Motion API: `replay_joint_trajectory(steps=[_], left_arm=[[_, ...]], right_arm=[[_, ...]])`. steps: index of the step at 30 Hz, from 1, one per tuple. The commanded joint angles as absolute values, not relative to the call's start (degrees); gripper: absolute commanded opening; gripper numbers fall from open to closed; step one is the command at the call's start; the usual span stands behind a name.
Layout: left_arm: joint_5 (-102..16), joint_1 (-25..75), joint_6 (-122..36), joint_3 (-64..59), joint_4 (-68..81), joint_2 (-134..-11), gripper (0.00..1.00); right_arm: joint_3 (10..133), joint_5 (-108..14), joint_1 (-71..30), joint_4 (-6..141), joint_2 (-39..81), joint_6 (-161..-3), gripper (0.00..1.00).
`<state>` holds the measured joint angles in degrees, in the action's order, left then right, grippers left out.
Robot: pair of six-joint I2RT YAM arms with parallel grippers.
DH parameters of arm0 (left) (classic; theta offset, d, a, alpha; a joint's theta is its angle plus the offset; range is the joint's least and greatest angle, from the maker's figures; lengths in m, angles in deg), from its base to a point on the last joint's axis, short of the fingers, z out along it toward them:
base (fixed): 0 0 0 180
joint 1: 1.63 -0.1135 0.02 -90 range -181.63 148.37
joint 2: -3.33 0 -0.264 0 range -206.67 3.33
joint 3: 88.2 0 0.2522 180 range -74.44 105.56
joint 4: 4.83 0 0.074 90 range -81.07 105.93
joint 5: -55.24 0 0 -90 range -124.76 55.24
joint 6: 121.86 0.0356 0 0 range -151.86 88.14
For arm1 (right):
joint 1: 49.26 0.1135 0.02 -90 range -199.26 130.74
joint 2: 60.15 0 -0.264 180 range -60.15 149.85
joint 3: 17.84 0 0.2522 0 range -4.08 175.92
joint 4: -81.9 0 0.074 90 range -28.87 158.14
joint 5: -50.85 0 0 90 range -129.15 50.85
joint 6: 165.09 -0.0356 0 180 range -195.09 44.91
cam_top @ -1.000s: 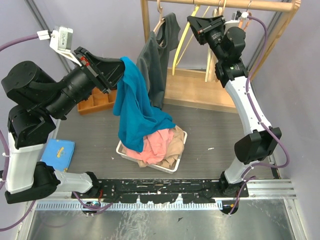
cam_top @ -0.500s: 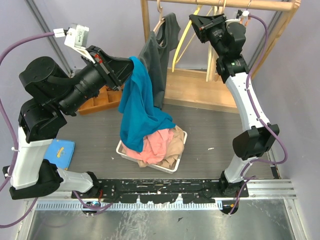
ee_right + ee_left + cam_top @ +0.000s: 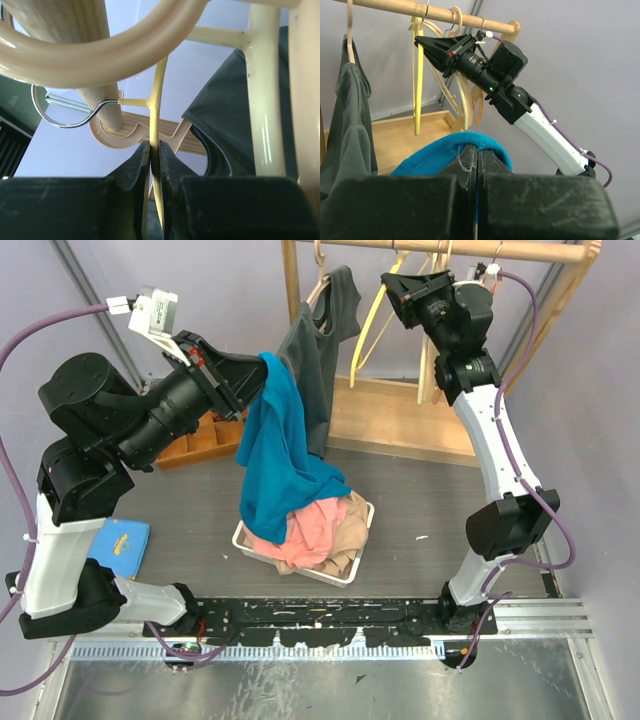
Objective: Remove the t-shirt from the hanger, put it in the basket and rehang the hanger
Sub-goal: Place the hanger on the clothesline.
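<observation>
At 10 o'clock in my overhead view, the left gripper point(image 3: 252, 380) is clamped shut on an edge of the teal t-shirt point(image 3: 280, 455), holding it up off the table. The shirt hangs from the fingers and trails down toward 6 o'clock. Its lower end lies on the heaped clothes in the white basket point(image 3: 243, 538) at centre. Just behind it, at 12, a grey tank top point(image 3: 318, 355) hangs from the wooden rail point(image 3: 520, 250). At 1 o'clock my right gripper point(image 3: 390, 285) pinches the thin yellow hanger point(image 3: 368, 325), well apart from the shirt.
</observation>
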<state>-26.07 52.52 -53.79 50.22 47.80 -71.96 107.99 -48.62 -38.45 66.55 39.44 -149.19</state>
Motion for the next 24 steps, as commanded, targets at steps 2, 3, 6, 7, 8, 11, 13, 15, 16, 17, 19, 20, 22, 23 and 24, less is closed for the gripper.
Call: replay_joint_trajectory(steps=[2, 3, 6, 7, 8, 11, 13, 15, 16, 17, 19, 20, 22, 23, 24], left_arm=[[-25.71, 52.5, -54.42, 49.67, 44.75, -71.43, 0.0], [-25.77, 52.51, -54.44, 49.7, 44.66, -71.4, 0.0], [-25.8, 52.47, -54.45, 49.69, 44.48, -71.34, 0.0], [-25.8, 52.51, -54.45, 49.73, 44.38, -71.3, 0.0], [-25.86, 52.49, -54.45, 49.73, 44.29, -71.22, 0.0], [-25.89, 52.51, -54.45, 49.73, 44.18, -71.13, 0.0], [-25.91, 52.47, -54.45, 49.74, 44.07, -71.03, 0.0], [-25.94, 52.51, -54.45, 49.8, 43.92, -70.98, 0.0], [-25.92, 52.44, -54.45, 49.98, 43.87, -71.01, 0.0], [-26.01, 52.49, -54.45, 50.06, 43.83, -70.95, 0.0], [-26.13, 52.51, -54.45, 50.25, 43.69, -70.87, 0.0], [-26.22, 52.51, -54.45, 50.23, 43.65, -70.81, 0.0], [-26.28, 52.45, -54.61, 50.0, 43.73, -70.56, 0.0], [-26.31, 52.43, -54.66, 49.82, 43.67, -70.44, 0.0], [-26.29, 52.48, -54.7, 49.62, 43.62, -70.35, 0.0]], right_arm=[[106.98, -46.43, -39.11, 64.47, 36.62, -150.46, 0.18], [106.61, -46.42, -39.11, 64.46, 36.35, -150.47, 0.19], [105.7, -46.37, -39.08, 64.46, 35.63, -150.31, 0.22], [105.53, -46.36, -39.09, 64.45, 35.38, -150.23, 0.23], [105.26, -46.35, -39.06, 64.52, 35.19, -150.14, 0.24], [104.75, -46.42, -39.06, 64.53, 34.58, -150.13, 0.27], [104.49, -46.44, -39.08, 64.27, 34.04, -149.9, 0.29], [104.42, -46.37, -39.07, 63.94, 33.62, -149.68, 0.3], [104.38, -46.39, -39.11, 63.84, 33.43, -149.52, 0.31], [104.32, -46.31, -39.07, 63.71, 33.19, -149.44, 0.32], [104.12, -46.16, -39.09, 63.59, 32.81, -149.43, 0.32], [104.18, -46.17, -39.06, 63.58, 32.69, -149.42, 0.33], [104.39, -46.22, -39.06, 63.51, 32.31, -149.23, 0.36], [104.42, -46.11, -39.08, 63.56, 32.05, -149.1, 0.36], [104.38, -46.09, -39.07, 63.5, 31.78, -148.86, 0.36]])
